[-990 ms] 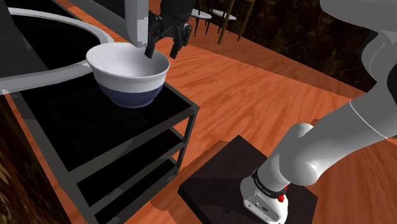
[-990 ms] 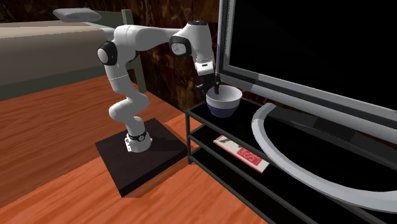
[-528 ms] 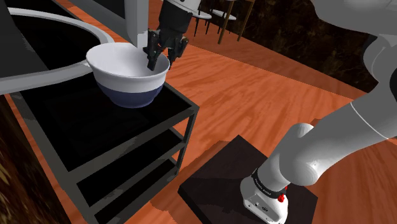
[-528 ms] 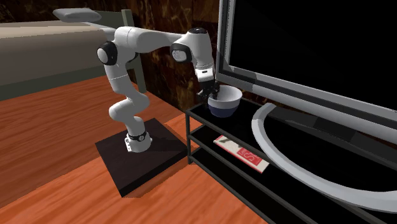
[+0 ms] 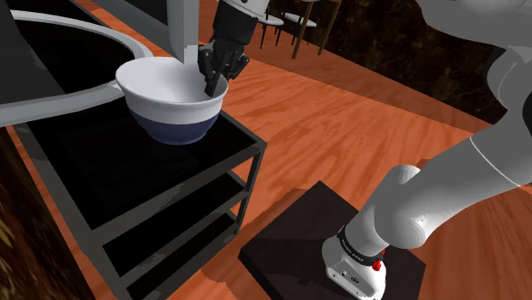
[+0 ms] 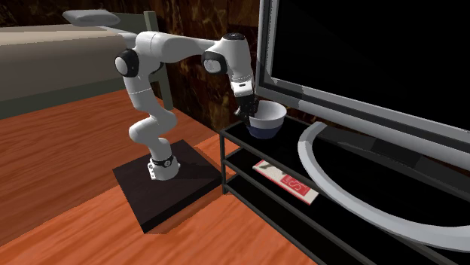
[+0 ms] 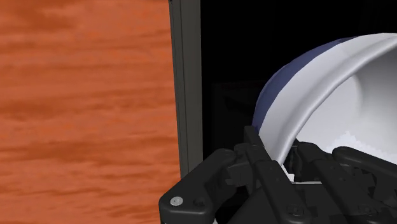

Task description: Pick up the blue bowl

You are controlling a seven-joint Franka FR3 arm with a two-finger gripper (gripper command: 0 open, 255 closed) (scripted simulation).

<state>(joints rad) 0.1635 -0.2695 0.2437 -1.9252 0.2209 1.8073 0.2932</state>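
The bowl (image 5: 170, 98) is white inside and around its rim, with a dark blue lower band, and stands on the top shelf of a black rack (image 5: 183, 175). My black gripper (image 5: 215, 77) comes down on the bowl's rim at the edge nearest the wooden floor. It is shut on that rim, one finger inside the bowl and one outside. In the second exterior view the gripper (image 6: 247, 113) sits at the bowl's (image 6: 268, 120) left edge. In the wrist view the fingers (image 7: 257, 156) clasp the bowl's white rim (image 7: 318, 95), with the blue band beside it.
A big black screen (image 6: 361, 53) on a curved white foot (image 5: 81, 94) stands right behind the bowl. A red and white flat item (image 6: 286, 181) lies on the rack's middle shelf. Orange wooden floor (image 5: 341, 128) lies beyond the rack's edge. My stand (image 6: 162, 188) is on that floor.
The fingers have gone from wide apart, one on each side of the bowl's rim, to shut on it. The hand came down slightly. The bowl has not moved.
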